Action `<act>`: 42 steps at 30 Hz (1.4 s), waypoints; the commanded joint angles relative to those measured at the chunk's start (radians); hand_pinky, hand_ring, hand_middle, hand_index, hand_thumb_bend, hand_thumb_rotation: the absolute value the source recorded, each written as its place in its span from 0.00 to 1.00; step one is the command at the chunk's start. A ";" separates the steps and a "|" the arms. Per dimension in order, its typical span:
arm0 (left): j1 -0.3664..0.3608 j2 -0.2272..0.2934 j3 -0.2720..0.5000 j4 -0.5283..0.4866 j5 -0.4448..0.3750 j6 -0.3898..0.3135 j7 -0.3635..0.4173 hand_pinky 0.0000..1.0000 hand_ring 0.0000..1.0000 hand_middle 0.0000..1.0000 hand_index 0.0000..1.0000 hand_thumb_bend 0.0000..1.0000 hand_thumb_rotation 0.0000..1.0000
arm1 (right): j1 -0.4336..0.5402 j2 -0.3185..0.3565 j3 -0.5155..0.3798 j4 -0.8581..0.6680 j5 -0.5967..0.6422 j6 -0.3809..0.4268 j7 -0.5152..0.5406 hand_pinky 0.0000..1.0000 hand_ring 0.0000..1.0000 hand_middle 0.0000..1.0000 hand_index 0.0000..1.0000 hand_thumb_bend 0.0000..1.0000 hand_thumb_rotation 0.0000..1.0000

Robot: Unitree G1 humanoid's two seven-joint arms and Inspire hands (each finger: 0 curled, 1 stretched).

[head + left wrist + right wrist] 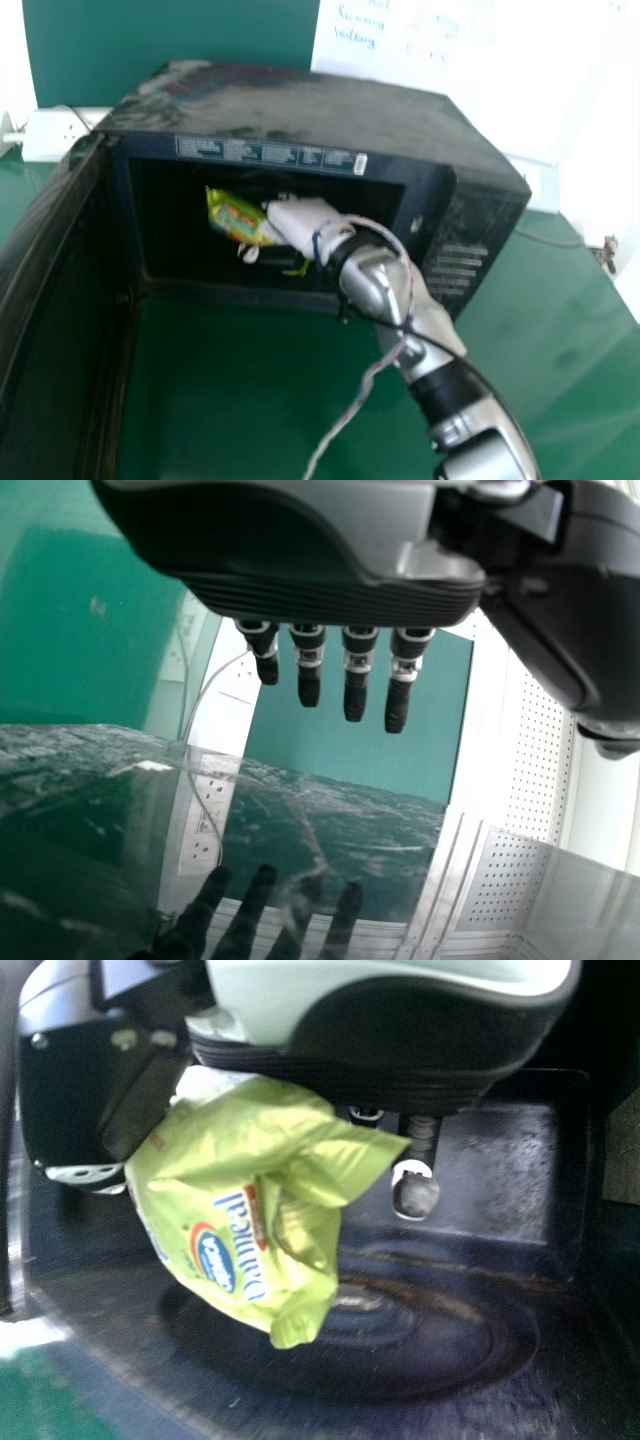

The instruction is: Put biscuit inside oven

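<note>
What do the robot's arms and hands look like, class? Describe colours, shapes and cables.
The right arm has rounded silver-grey segments and black bands; a twisted multicoloured wire bundle and a black cable run along it. The right hand has a pale shell and black ribbed underside. The left hand pairs grey casing with slim black fingers, banded silver.

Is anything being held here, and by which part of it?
Yes: the green biscuit packet, in the right robot hand, held by its edge nearest the thumb. The exact contact spots cannot be told.
</note>
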 commanded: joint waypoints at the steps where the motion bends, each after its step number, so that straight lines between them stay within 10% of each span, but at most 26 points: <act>1: 0.016 -0.004 -0.009 -0.013 0.006 -0.008 -0.007 0.92 0.94 0.97 0.97 0.94 1.00 | -0.065 0.022 0.021 0.071 -0.007 0.005 -0.040 0.04 0.07 0.13 0.17 0.24 0.00; 14: 0.024 -0.017 -0.011 -0.019 0.000 -0.021 -0.022 0.88 0.92 0.96 0.97 0.96 1.00 | -0.234 0.120 0.084 0.489 0.005 0.013 -0.218 0.04 0.07 0.14 0.18 0.26 0.00; 42: 0.037 -0.020 -0.014 -0.024 -0.012 -0.024 -0.041 0.96 0.95 0.97 0.97 0.91 1.00 | -0.226 0.139 0.080 0.683 0.101 0.014 -0.329 0.05 0.08 0.15 0.19 0.26 0.00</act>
